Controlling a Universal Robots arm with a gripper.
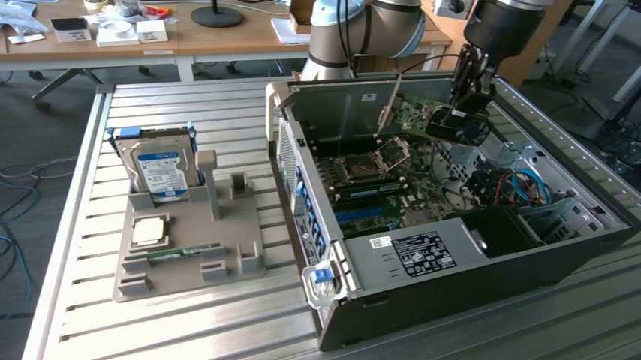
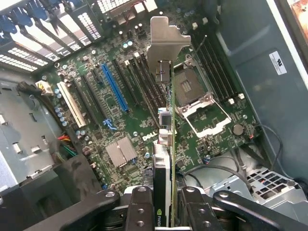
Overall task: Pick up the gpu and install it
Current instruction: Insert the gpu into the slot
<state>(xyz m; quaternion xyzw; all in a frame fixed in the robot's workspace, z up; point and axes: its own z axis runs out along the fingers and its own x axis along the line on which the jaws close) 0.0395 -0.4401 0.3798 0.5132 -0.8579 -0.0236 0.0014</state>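
Note:
My gripper (image 1: 467, 105) (image 2: 166, 204) is shut on the gpu (image 1: 428, 118) (image 2: 165, 144) and holds it in the air above the inside of the open computer case (image 1: 521, 259). In the wrist view the card is seen edge-on, its silver end bracket (image 2: 166, 41) pointing away from the wrist, with the black fingers (image 2: 142, 207) pressed on both of its faces. Below the card lies the green motherboard (image 2: 139, 122) with a blue expansion slot (image 2: 113, 86) and an empty processor socket (image 2: 199, 103). The card hangs over the board and touches nothing.
At the exterior view's left, a grey fixture (image 1: 236, 259) on the slatted metal table (image 1: 80, 315) holds a silver hard drive (image 1: 161, 171), a processor chip (image 1: 150, 231) and a RAM stick (image 1: 185, 252). Cables (image 1: 521, 187) and drive bays sit at the case's right end. A desk (image 1: 230, 37) stands behind.

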